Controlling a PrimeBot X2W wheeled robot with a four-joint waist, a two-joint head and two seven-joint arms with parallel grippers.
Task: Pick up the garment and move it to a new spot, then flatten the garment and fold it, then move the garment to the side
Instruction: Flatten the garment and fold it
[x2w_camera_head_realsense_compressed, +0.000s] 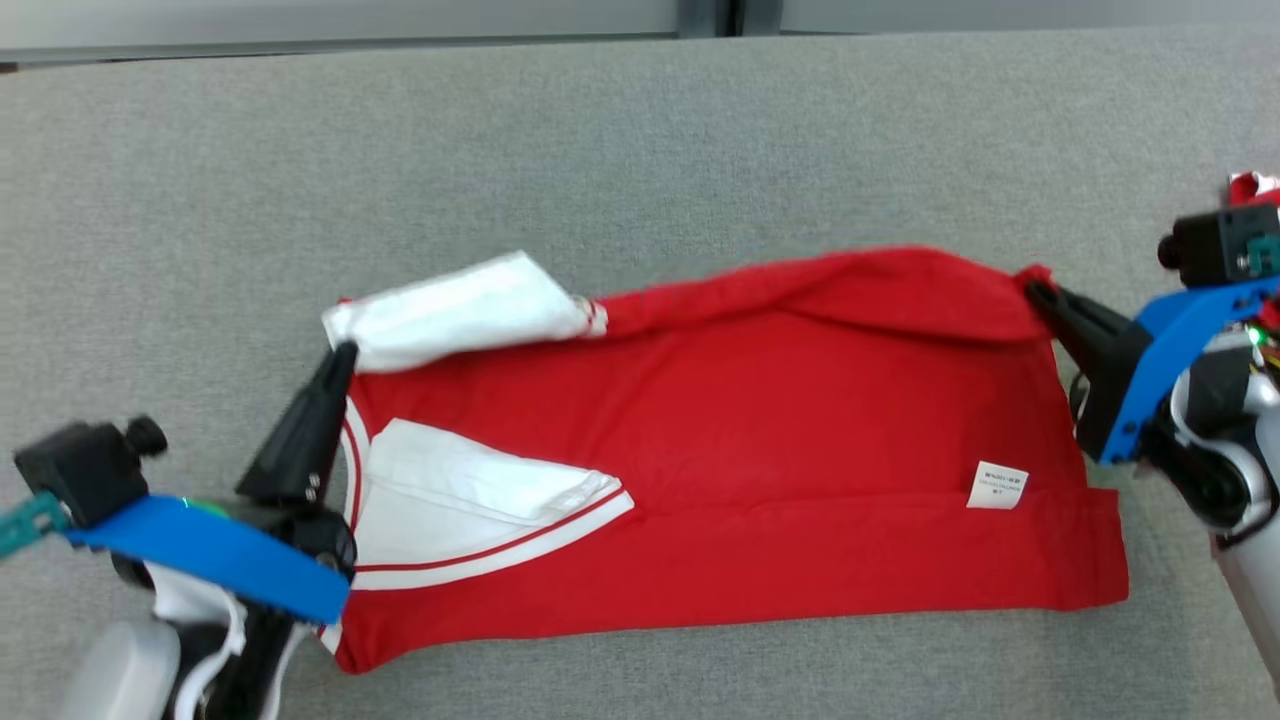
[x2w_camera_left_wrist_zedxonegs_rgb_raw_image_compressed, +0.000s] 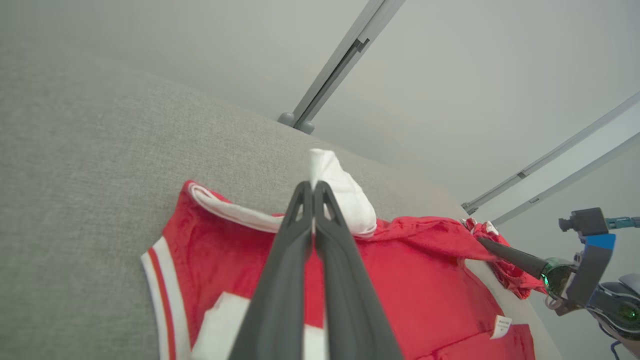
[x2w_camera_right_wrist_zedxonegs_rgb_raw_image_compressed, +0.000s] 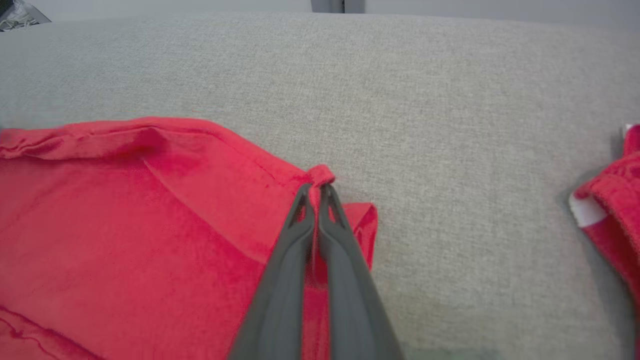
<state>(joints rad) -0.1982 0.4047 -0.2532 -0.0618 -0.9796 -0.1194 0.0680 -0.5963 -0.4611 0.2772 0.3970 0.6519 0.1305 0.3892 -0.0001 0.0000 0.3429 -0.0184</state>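
The garment (x2w_camera_head_realsense_compressed: 720, 450) is a red shirt with white sleeves, spread lengthwise across the grey table (x2w_camera_head_realsense_compressed: 640, 150), its far edge folded a little toward me. My left gripper (x2w_camera_head_realsense_compressed: 342, 352) is shut on the garment where the upper white sleeve (x2w_camera_head_realsense_compressed: 460, 310) begins. In the left wrist view, white cloth pokes out past the closed fingertips (x2w_camera_left_wrist_zedxonegs_rgb_raw_image_compressed: 306, 192). My right gripper (x2w_camera_head_realsense_compressed: 1033, 288) is shut on the garment's far right red corner. In the right wrist view, a small red nub of cloth (x2w_camera_right_wrist_zedxonegs_rgb_raw_image_compressed: 321, 175) sits pinched between the tips of the right gripper (x2w_camera_right_wrist_zedxonegs_rgb_raw_image_compressed: 315, 187).
A second red-and-white piece of cloth (x2w_camera_right_wrist_zedxonegs_rgb_raw_image_compressed: 610, 210) lies at the table's right edge, just beyond my right arm (x2w_camera_head_realsense_compressed: 1180, 340). The table's far edge (x2w_camera_head_realsense_compressed: 400, 45) runs along a pale wall. A white label (x2w_camera_head_realsense_compressed: 998, 486) lies on the shirt near its right end.
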